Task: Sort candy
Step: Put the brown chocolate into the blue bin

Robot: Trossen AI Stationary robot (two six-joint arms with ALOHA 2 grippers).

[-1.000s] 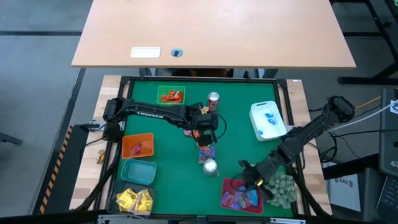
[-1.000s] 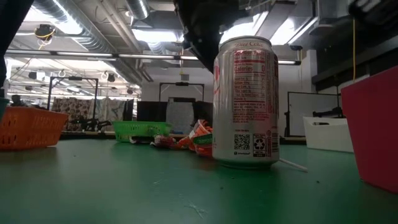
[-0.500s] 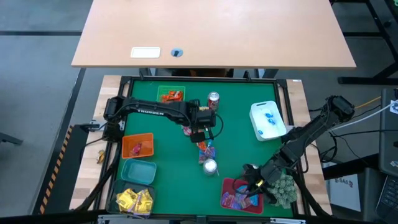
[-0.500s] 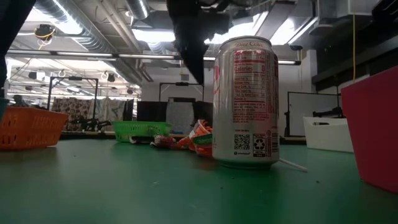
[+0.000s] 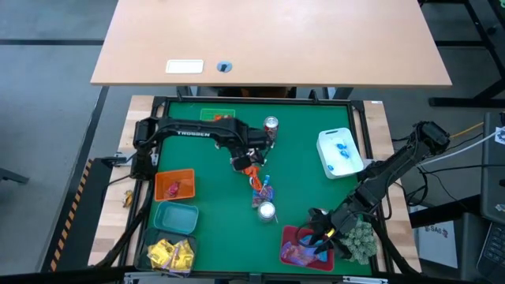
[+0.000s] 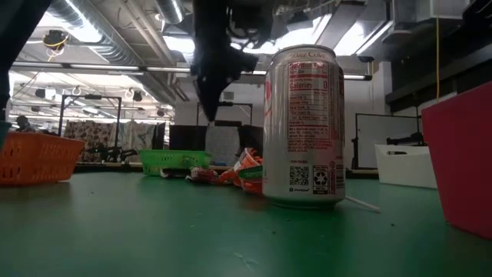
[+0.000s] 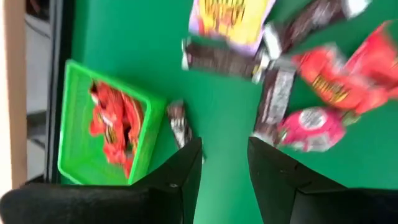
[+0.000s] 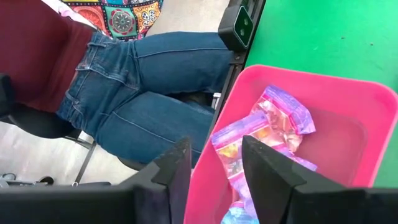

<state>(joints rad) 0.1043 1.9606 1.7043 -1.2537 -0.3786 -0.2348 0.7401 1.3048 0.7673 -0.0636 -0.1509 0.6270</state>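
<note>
So the right gripper (image 5: 322, 236) is hanging over the pink bin (image 5: 290, 237) at the near right, fingers apart with nothing in them, and there are purple packets (image 8: 273, 127) inside. Left of it, near the front, yellow candy (image 5: 171, 254) fills its own bin. Mid-table, the left gripper (image 5: 243, 162) is parted and empty above the loose candy pile (image 5: 259, 189), by a can (image 5: 267, 211). Far back, a green tray (image 7: 79, 130) holds red candy (image 7: 112, 127).

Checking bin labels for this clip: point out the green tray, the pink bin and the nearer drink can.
green tray (image 7: 71, 134), left wrist view, bare floor.
pink bin (image 8: 348, 134), right wrist view, inner floor.
nearer drink can (image 6: 304, 127), low view, label.
</note>
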